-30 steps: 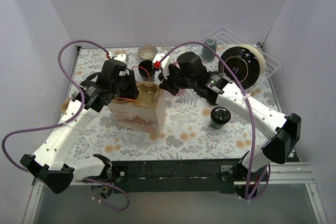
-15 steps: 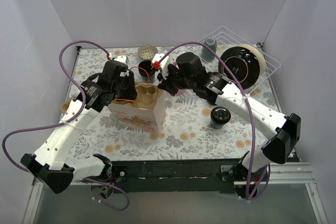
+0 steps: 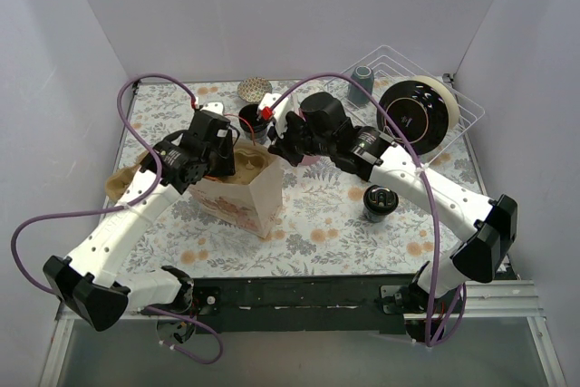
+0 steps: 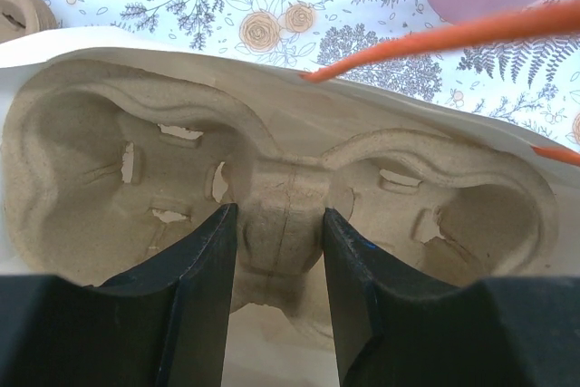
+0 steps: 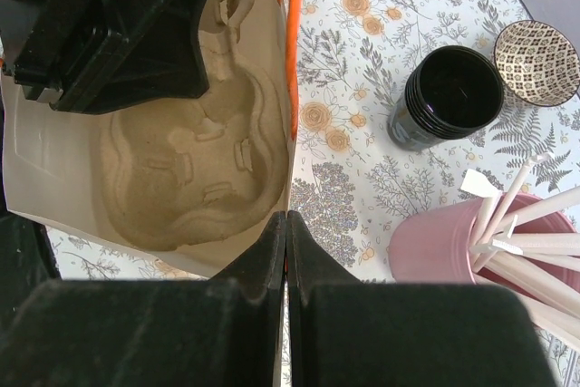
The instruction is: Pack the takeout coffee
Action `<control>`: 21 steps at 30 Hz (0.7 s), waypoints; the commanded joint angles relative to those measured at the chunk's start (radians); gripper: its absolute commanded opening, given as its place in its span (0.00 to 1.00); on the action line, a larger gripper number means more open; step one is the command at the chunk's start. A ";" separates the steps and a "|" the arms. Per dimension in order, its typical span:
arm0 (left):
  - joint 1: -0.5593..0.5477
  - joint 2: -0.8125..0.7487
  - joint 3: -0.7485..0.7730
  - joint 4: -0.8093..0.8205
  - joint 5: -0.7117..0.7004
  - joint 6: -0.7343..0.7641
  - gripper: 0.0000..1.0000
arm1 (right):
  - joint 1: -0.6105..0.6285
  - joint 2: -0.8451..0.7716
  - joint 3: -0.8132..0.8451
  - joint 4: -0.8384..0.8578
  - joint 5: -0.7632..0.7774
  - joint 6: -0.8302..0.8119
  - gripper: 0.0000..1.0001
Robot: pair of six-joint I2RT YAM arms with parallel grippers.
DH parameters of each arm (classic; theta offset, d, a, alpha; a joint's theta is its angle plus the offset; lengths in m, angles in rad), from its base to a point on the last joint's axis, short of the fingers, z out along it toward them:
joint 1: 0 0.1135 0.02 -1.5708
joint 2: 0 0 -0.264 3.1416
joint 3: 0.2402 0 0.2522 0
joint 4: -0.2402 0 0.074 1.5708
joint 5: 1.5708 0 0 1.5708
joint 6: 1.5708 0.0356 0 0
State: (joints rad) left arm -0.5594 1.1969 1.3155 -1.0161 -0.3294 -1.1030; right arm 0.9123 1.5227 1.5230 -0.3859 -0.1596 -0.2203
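The takeout coffee [image 3: 380,200], a small black cup with a glossy black lid, stands alone on the floral cloth right of centre, below my right forearm. A floral paper bag [image 3: 237,198] stands left of centre with a brown pulp cup carrier [image 3: 250,162] in its mouth. My left gripper [image 4: 277,224] is shut on the carrier's centre ridge [image 4: 279,195], one finger on each side. My right gripper [image 5: 286,222] is shut on the bag's right rim. Both carrier wells are empty.
A lidless black cup [image 5: 449,97] and a patterned bowl [image 5: 539,61] stand behind the bag. A pink cup [image 5: 471,246] of white stirrers sits beside my right gripper. A wire rack [image 3: 458,101] at back right holds a grey-blue tumbler [image 3: 362,84] and a black dish [image 3: 415,117]. Another pulp carrier [image 3: 118,180] lies at the left edge.
My left arm has come down a little over the bag with the carrier in its grip, and the bag has turned slightly. My right gripper has kept its hold on the bag's rim.
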 commanded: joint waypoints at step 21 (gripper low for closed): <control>0.001 -0.062 -0.219 0.151 0.073 -0.064 0.36 | 0.007 -0.007 -0.055 0.128 -0.047 0.007 0.01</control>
State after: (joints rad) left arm -0.5587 1.1423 1.0725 -0.8730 -0.2470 -1.1610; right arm 0.9123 1.5261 1.4754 -0.2958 -0.1879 -0.2115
